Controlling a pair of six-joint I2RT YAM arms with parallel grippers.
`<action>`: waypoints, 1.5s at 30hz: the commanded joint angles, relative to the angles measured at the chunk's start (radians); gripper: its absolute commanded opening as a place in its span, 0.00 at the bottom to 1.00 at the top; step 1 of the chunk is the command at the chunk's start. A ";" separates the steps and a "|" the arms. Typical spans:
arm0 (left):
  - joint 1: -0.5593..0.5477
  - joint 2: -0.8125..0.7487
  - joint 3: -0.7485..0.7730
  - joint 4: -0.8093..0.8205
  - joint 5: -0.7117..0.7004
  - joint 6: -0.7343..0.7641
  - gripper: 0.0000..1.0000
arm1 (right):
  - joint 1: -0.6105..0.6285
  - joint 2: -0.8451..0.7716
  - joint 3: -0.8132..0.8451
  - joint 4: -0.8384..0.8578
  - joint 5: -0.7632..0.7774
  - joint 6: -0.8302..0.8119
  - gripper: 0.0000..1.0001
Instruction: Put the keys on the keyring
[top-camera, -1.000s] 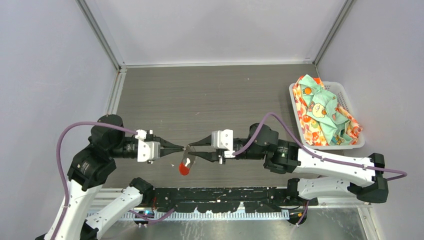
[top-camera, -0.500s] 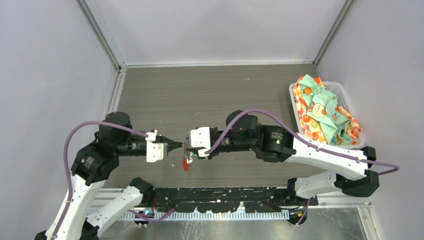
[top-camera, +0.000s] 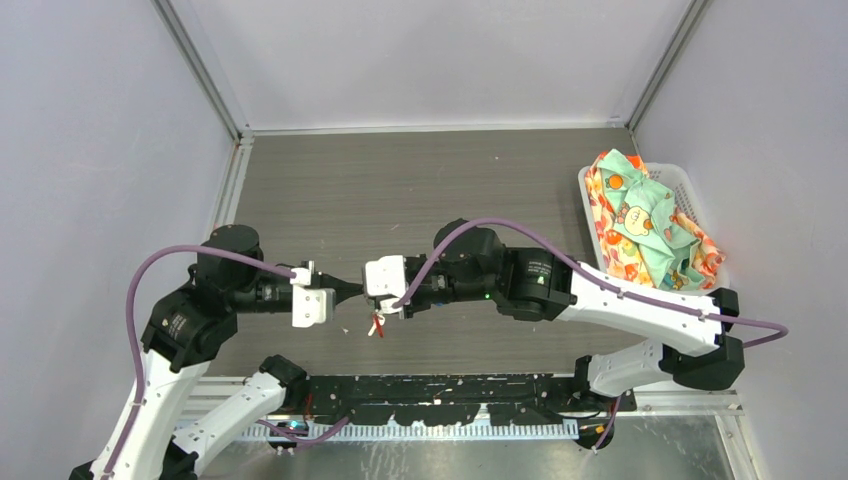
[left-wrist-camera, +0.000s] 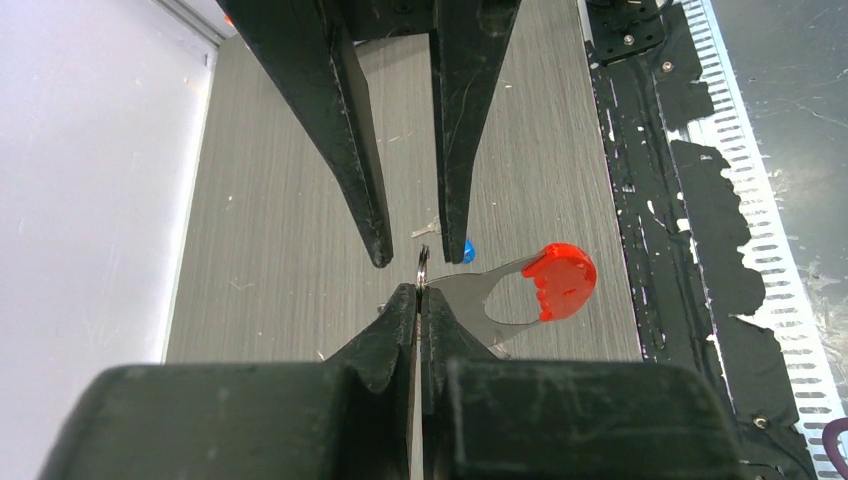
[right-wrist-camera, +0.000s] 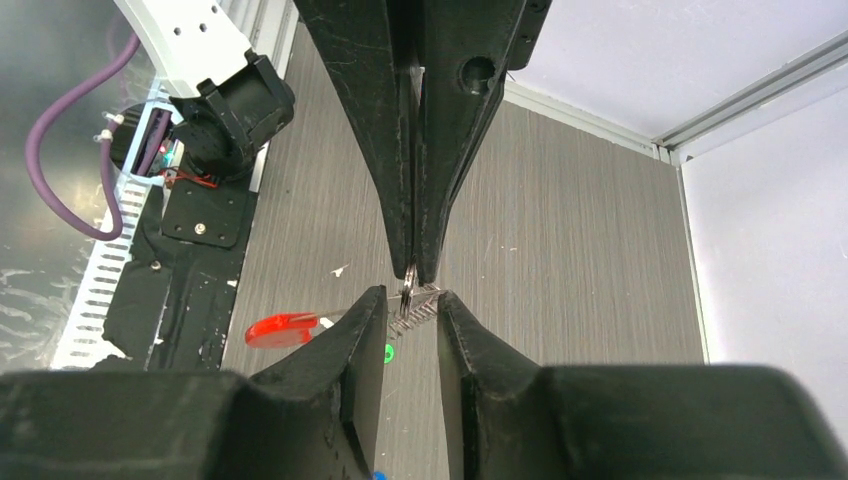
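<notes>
Black left fingers (left-wrist-camera: 398, 322) tight on keyring (left-wrist-camera: 558, 282); parted right fingers (left-wrist-camera: 345, 150) opposite, level.

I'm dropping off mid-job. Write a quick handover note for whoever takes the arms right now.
Left claw: shut on the keyring by its metal ring, red end hanging beside it, above the table.
Right claw: open, fingers straddling that ring, tip to tip with the left.
Keys: blue key and green key lie on the table below, apparently loose.
Done: keyring lifted and presented.
Left: grasp each key and thread it on.
</notes>
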 joint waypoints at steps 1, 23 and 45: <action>-0.002 0.001 0.029 0.015 0.033 0.019 0.00 | -0.001 0.013 0.052 0.032 0.016 -0.014 0.29; -0.002 -0.032 0.022 0.040 0.029 -0.153 0.25 | -0.090 -0.195 -0.268 0.458 -0.139 0.215 0.01; -0.002 0.006 0.032 0.189 0.065 -0.452 0.20 | -0.128 -0.246 -0.429 0.751 -0.261 0.400 0.01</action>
